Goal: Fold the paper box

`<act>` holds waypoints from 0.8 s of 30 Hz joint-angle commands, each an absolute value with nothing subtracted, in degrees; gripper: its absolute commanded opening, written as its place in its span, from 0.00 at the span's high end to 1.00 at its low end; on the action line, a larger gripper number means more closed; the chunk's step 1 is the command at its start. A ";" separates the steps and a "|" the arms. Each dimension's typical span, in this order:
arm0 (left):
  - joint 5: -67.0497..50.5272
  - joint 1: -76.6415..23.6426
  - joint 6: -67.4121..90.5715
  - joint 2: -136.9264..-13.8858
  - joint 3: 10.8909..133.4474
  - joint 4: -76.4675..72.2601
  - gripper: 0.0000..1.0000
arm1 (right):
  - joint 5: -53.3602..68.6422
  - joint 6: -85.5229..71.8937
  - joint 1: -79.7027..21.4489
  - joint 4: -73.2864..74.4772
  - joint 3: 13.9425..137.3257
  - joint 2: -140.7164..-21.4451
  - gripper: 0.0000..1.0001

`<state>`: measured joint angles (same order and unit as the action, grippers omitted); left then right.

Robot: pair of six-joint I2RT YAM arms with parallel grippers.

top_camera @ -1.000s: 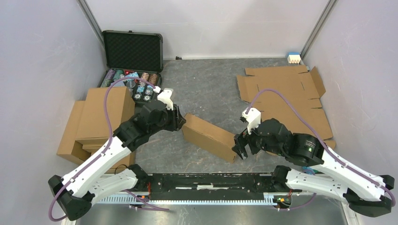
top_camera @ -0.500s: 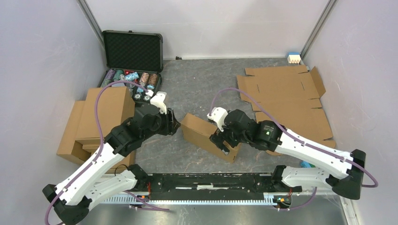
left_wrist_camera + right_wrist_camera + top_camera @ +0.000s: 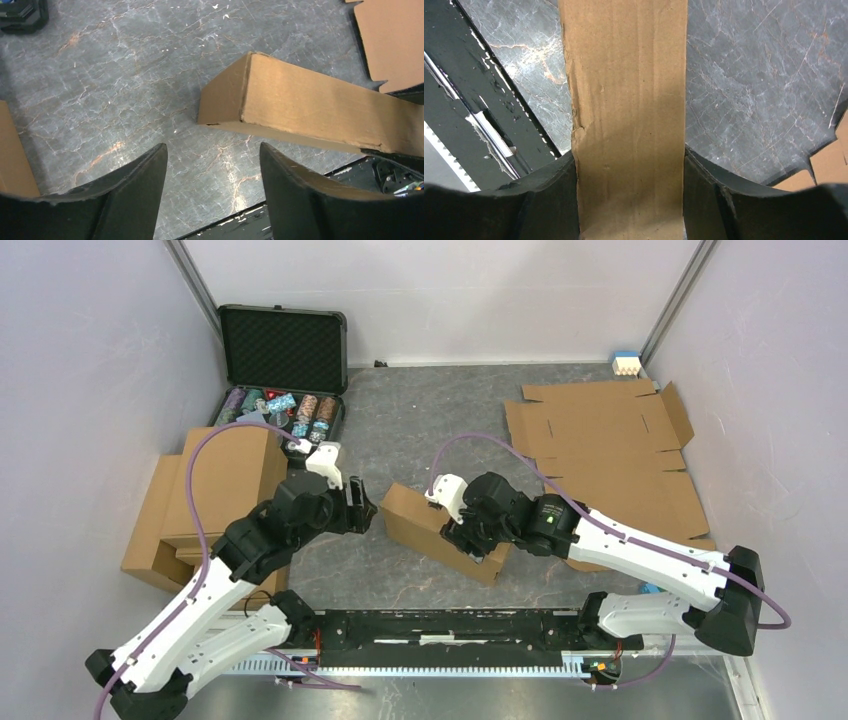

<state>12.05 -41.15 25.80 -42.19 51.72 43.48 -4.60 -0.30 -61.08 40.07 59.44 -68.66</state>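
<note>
The paper box (image 3: pixel 425 523) lies folded shut on the grey table, a long brown carton set at a slant. My right gripper (image 3: pixel 464 538) reaches over its middle from the right. In the right wrist view both fingers press the carton's long sides, so the right gripper (image 3: pixel 629 152) is shut on the paper box (image 3: pixel 624 75). My left gripper (image 3: pixel 364 510) hovers just left of the box's left end. In the left wrist view the left gripper (image 3: pixel 212 147) is open with only bare table between its fingers, and the paper box (image 3: pixel 310 107) lies ahead of it, untouched.
A stack of folded brown boxes (image 3: pixel 215 490) stands at the left. Flat cardboard blanks (image 3: pixel 610 450) lie at the right. A black case of poker chips (image 3: pixel 283 390) is open at the back left. A small blue and white item (image 3: pixel 626 363) sits at the back right. A black rail (image 3: pixel 440 625) runs along the near edge.
My right gripper has slid from the box's right end to its middle and closed on its sides. The left gripper has drawn back to the left, off the box, and opened wider.
</note>
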 commanded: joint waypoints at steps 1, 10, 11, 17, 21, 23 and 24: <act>11.50 -39.42 24.93 -41.18 51.16 42.45 0.16 | -2.79 4.32 -61.30 35.09 59.94 -67.13 0.54; -11.78 -39.11 11.72 -37.55 53.34 34.71 0.00 | -0.23 13.84 -61.70 41.73 64.29 -65.24 0.55; -15.97 -39.11 10.09 -37.79 53.02 32.32 0.00 | -0.17 14.54 -61.70 42.91 65.04 -65.22 0.55; -26.33 -39.39 4.59 -42.63 56.26 28.81 0.00 | 4.27 15.38 -61.95 44.92 65.87 -62.71 0.54; -29.10 -39.38 1.54 -47.44 59.90 28.17 0.00 | 6.80 15.51 -61.92 45.89 67.09 -61.83 0.54; -31.56 -39.38 -1.80 -48.39 59.94 26.15 0.00 | 8.39 15.73 -61.96 45.73 67.41 -61.62 0.53; -32.03 -39.40 -2.82 -48.43 59.79 24.62 0.00 | 9.31 15.81 -61.96 45.52 67.49 -61.63 0.53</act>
<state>-25.15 -39.35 5.41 -47.62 57.76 30.35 4.86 14.48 -61.52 46.48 64.36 -63.02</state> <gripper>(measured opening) 0.995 0.649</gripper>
